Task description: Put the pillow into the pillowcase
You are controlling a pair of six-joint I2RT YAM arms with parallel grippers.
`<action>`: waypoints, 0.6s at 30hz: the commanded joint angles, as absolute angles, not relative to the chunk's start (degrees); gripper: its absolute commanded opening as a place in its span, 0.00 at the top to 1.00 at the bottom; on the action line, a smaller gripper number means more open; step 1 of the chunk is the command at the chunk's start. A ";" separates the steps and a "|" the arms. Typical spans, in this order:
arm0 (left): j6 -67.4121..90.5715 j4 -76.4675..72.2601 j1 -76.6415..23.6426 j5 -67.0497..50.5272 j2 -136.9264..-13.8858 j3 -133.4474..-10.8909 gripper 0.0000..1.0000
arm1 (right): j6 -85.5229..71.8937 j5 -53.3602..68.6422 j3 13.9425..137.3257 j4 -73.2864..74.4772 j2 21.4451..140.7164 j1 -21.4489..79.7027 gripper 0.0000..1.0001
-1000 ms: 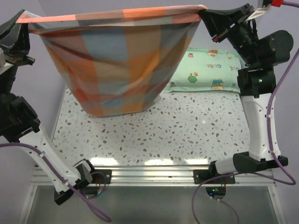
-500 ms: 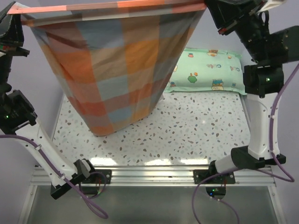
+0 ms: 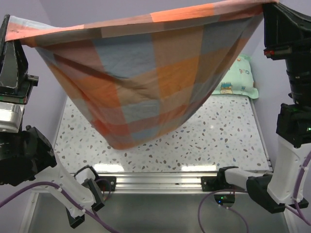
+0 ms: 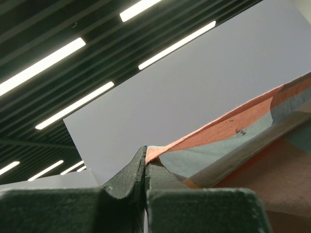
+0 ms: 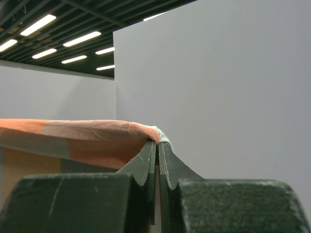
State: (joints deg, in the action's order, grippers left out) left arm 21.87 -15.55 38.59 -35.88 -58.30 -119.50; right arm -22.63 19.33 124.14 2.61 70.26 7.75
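Note:
The plaid pillowcase [image 3: 146, 82] hangs in the air, stretched wide between both grippers, and its middle sags to just above the table. My left gripper [image 3: 8, 23] is shut on the upper left corner. In the left wrist view its tips [image 4: 146, 151] pinch the orange hem of the pillowcase [image 4: 233, 126]. My right gripper [image 3: 266, 6] is shut on the upper right corner. The right wrist view shows the pillowcase [image 5: 73, 136] bunched at its closed tips [image 5: 158, 142]. The pillow is partly in view; it lies on the table behind the cloth.
A mint-green cartoon-print pillow [image 3: 240, 77] lies at the back right of the speckled table [image 3: 209, 141], mostly covered by the hanging cloth. A metal rail [image 3: 160, 182] runs along the near edge between the arm bases. Both wrist views face the wall and ceiling lights.
Both arms have lifted the pillowcase higher and pulled its corners further apart. The cloth now spans the whole view and covers more of the green pillow.

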 commanded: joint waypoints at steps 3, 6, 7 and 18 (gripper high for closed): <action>19.86 -13.62 39.20 -29.79 -60.73 -118.39 1.00 | -18.11 12.31 121.47 -0.52 72.06 7.29 1.00; 20.48 -14.41 39.29 -32.42 -60.82 -113.57 1.00 | -18.63 13.44 119.02 -1.31 73.82 7.21 1.00; 20.83 -14.41 39.20 -33.56 -60.65 -110.07 1.00 | -18.98 14.67 118.22 -1.75 75.39 7.21 1.00; 3.12 -9.18 30.10 -33.62 -61.07 -73.66 1.00 | -16.46 16.27 108.10 -0.62 95.49 14.40 1.00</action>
